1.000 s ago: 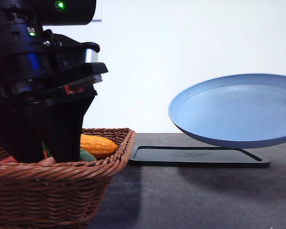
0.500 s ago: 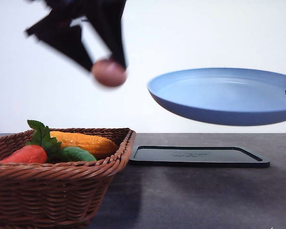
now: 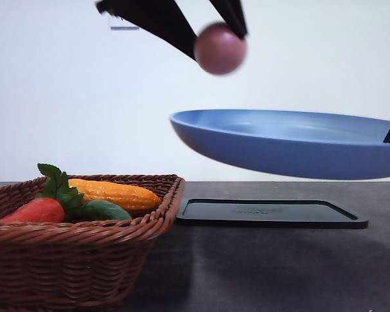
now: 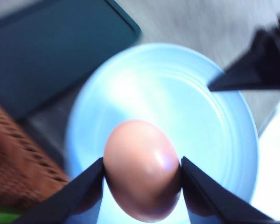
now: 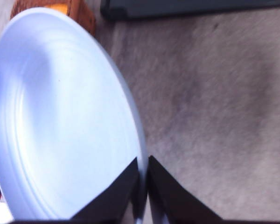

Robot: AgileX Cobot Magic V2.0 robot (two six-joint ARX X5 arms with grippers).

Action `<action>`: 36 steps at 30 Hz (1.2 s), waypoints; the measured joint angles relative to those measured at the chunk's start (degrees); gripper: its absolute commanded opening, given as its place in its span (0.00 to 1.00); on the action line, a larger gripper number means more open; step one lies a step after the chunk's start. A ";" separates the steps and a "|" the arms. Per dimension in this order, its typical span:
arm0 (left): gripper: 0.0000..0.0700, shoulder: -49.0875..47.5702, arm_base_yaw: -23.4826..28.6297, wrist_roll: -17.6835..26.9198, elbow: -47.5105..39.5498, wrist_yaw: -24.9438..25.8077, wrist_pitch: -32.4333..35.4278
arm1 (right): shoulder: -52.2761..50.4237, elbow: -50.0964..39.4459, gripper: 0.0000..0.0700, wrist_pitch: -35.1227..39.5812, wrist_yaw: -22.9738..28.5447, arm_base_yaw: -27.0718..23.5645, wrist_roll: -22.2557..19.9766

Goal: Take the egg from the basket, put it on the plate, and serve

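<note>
Left gripper (image 3: 220, 32) pinched the egg (image 3: 220, 49) in the air above the plate (image 3: 292, 146), right gripper (image 5: 143, 179) clamped on the plate's rim, plate held above the tray (image 3: 270, 213), basket (image 3: 78, 244) below left.

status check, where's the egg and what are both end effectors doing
Left end effector shut on egg, held over plate. Right end effector shut on plate rim, plate airborne above black tray. Nothing between egg and plate.
</note>
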 measured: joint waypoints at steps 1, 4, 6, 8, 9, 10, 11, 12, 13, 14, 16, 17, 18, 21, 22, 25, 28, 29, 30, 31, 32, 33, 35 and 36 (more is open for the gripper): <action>0.24 0.77 -0.34 0.09 0.00 -0.01 -0.01 | 0.28 0.00 0.00 0.02 0.00 0.58 0.00; 0.24 2.85 -1.46 0.33 0.00 -0.03 0.01 | 0.67 0.00 0.00 0.21 0.00 1.74 0.00; 0.24 4.17 -2.22 0.41 0.00 -0.03 0.04 | 0.67 0.00 0.00 0.77 -0.05 1.94 0.00; 0.24 5.35 -2.84 0.51 0.00 -0.03 0.13 | 0.67 0.00 0.00 1.22 -0.04 1.96 0.00; 0.24 5.98 -3.12 0.53 0.00 -0.03 0.17 | 0.67 0.00 0.00 1.22 -0.03 1.96 0.00; 0.24 6.56 -3.35 0.54 0.00 -0.03 0.21 | 0.67 0.00 0.00 1.22 -0.02 1.96 0.00; 0.24 7.11 -3.55 0.54 0.00 -0.03 0.24 | 0.67 0.00 0.00 1.22 -0.02 1.96 0.00; 0.24 7.60 -3.68 0.55 0.00 -0.01 0.30 | 0.67 0.00 0.00 1.21 0.04 1.96 0.00; 0.24 8.01 -3.78 0.56 0.00 -0.01 0.45 | 0.67 0.00 0.00 1.17 0.14 1.96 -0.01; 0.24 8.35 -3.84 0.56 0.00 -0.01 0.64 | 0.67 0.00 0.00 1.11 0.25 1.96 -0.02; 0.25 8.61 -3.91 0.60 0.00 -0.01 0.91 | 0.67 0.00 0.00 1.09 0.39 1.96 -0.02; 0.25 8.64 -3.93 0.63 0.00 -0.01 0.98 | 0.67 0.00 0.00 1.09 0.44 1.96 -0.02; 0.26 8.64 -3.93 0.73 0.00 -0.01 1.02 | 0.67 0.00 0.00 1.09 0.44 1.96 -0.02; 0.37 8.64 -3.93 0.92 0.00 -0.01 1.09 | 0.67 0.00 0.00 1.09 0.44 1.96 -0.02; 0.43 8.64 -3.93 0.94 0.00 -0.01 1.11 | 0.67 0.00 0.00 1.09 0.44 1.96 -0.02; 0.57 8.64 -3.93 0.98 0.00 -0.01 1.69 | 0.67 0.00 0.00 1.11 0.41 1.96 -0.02; 0.59 8.64 -3.93 1.01 0.01 -0.01 2.79 | 0.67 0.00 0.00 1.11 0.33 1.96 -0.01; 0.59 8.64 -3.93 1.02 0.06 -0.01 2.81 | 0.67 0.00 0.00 1.10 0.33 1.96 -0.01; 0.59 8.64 -3.93 1.03 0.24 -0.01 2.55 | 0.67 0.00 0.00 1.11 0.33 1.96 -0.01; 0.59 8.64 -3.93 1.09 0.55 -0.02 2.25 | 0.67 0.00 0.00 1.11 0.33 1.96 -0.01; 0.59 8.64 -3.92 1.15 0.96 -0.09 2.04 | 0.67 0.00 0.00 1.11 0.33 1.96 0.00; 0.59 8.62 -3.91 1.18 1.51 -0.30 1.96 | 0.67 0.00 0.00 1.11 0.33 1.96 0.00; 0.59 8.32 -3.79 1.24 2.44 -0.76 2.03 | 0.87 0.00 0.00 1.11 0.32 1.96 0.00; 0.59 7.84 -3.71 1.28 2.64 -1.31 2.11 | 1.14 0.00 0.00 1.10 0.28 1.96 0.00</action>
